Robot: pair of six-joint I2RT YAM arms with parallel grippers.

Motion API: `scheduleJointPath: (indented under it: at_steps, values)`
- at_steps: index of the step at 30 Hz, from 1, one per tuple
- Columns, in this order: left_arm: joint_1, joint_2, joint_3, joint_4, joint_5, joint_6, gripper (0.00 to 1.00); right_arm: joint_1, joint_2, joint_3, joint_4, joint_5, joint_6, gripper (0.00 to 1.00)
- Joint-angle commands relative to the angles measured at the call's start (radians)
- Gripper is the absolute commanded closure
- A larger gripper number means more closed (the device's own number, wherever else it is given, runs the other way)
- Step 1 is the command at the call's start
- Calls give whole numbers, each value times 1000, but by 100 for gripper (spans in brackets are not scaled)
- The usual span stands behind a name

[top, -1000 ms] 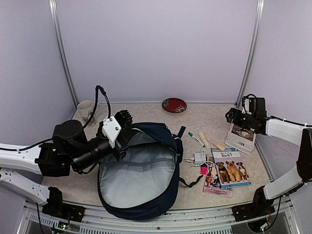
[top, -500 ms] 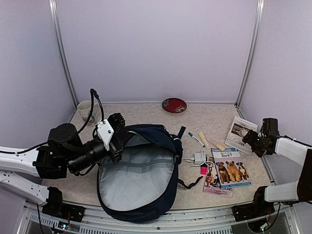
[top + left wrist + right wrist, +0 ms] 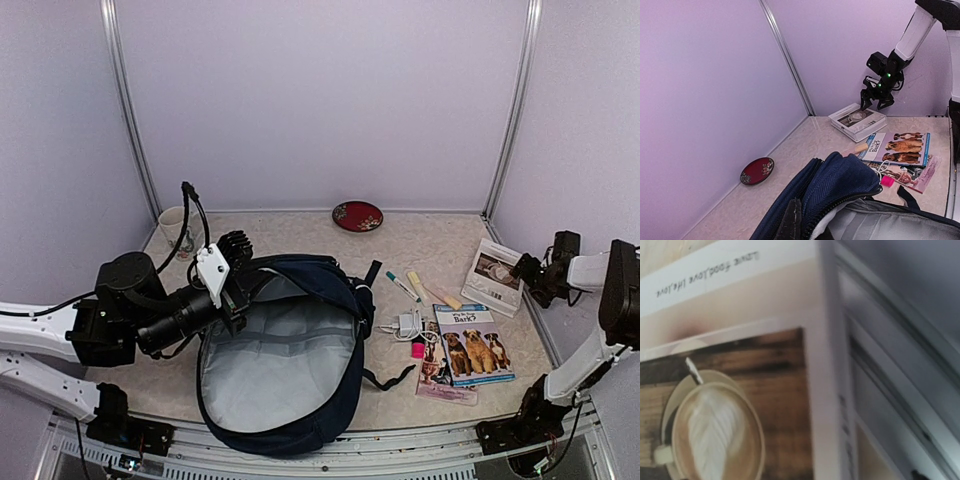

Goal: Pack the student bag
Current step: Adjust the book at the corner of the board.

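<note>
The student bag (image 3: pixel 290 350), navy with pale grey lining, lies unzipped and gaping at the table's middle. My left gripper (image 3: pixel 243 290) is shut on its upper left rim and holds the mouth open. In the left wrist view one dark finger (image 3: pixel 790 220) presses the blue fabric (image 3: pixel 845 182) beside the zip; the other finger is hidden under the cloth. My right gripper (image 3: pixel 527 270) hovers open at the far right, just off the right edge of a white coffee-cover book (image 3: pixel 492 275). The left wrist view shows its jaws (image 3: pixel 876 100) spread above that book (image 3: pixel 857 120). The right wrist view is filled by the cover (image 3: pixel 740 405), with no fingers in sight.
Right of the bag lie a dog book (image 3: pixel 475 345), a thin booklet (image 3: pixel 440 380), a white charger (image 3: pixel 408 325), a pink piece (image 3: pixel 418 350), a green marker (image 3: pixel 402 285), a yellow highlighter (image 3: pixel 416 283) and a pale stick (image 3: pixel 445 295). A red dish (image 3: pixel 357 215) and a mug (image 3: pixel 177 228) stand at the back.
My right arm swung from above the coffee book out to the right and down to its right edge. My left gripper drew the bag's rim slightly left.
</note>
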Motion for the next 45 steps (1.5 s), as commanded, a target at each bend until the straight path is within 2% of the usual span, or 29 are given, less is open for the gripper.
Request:
scheduleJointPath:
  at_steps: [1, 4, 7, 11, 15, 23, 26, 28, 31, 33, 35, 38, 45]
  values:
    - [17, -14, 29, 109, 19, -15, 100, -7, 124, 86, 7, -112, -112, 10]
    - [28, -17, 29, 105, 27, -22, 100, 17, 190, 124, 13, -181, -162, 19]
    - [44, -15, 32, 100, 35, -28, 100, 135, 246, 211, -73, -87, -276, 20]
    - [55, -20, 35, 92, 39, -32, 100, 242, 300, 287, -166, 22, -320, 22]
    - [58, -29, 34, 86, 43, -35, 100, 315, 294, 305, -218, 147, -361, 22]
    - [65, -32, 33, 73, 53, -38, 100, 349, 167, 321, -285, 245, -344, 21]
    - [65, -40, 26, 78, 52, -41, 100, 369, 57, 264, -262, 308, -234, 21]
    - [65, -43, 21, 86, 50, -44, 100, 370, -45, 160, -179, 215, -104, 23]
    - [66, -47, 19, 89, 51, -46, 100, 371, -224, -64, 61, 40, 184, 31]
    - [66, -45, 20, 89, 57, -46, 100, 371, -283, -181, 180, 15, 366, 37]
    - [66, -48, 21, 87, 60, -49, 100, 376, -294, -240, 232, 12, 470, 41]
    - [65, -56, 18, 80, 62, -52, 100, 396, -251, -242, 235, 15, 497, 39]
    - [65, -77, 8, 83, 54, -61, 100, 408, -76, -174, 238, 93, 474, 24]
